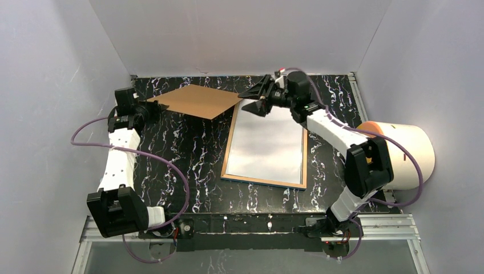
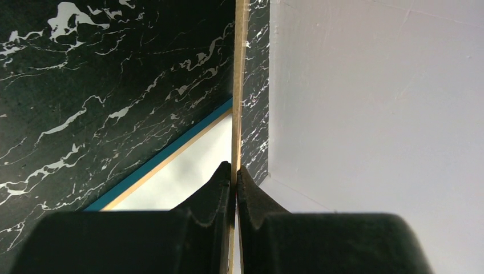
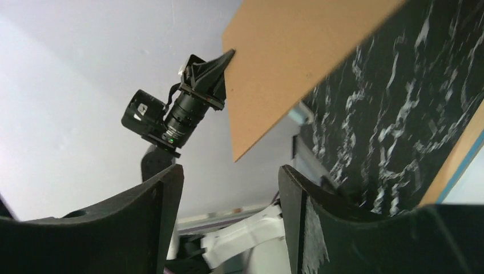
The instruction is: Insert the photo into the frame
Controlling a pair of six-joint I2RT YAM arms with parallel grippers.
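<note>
The frame lies flat on the black marble table with its wood-coloured edge up and its pane reflecting light; its blue rim also shows in the left wrist view. A plain brown backing board hangs tilted above the table's far left. My left gripper is shut on the board's left corner, with the thin board edge pinched between the jaws. My right gripper stands open just off the board's right corner, with nothing between its jaws. The photo is out of view.
A large white cylinder with an orange end lies at the right edge beside the right arm. Pale walls close in the table at the back and both sides. A metal rail runs along the near edge.
</note>
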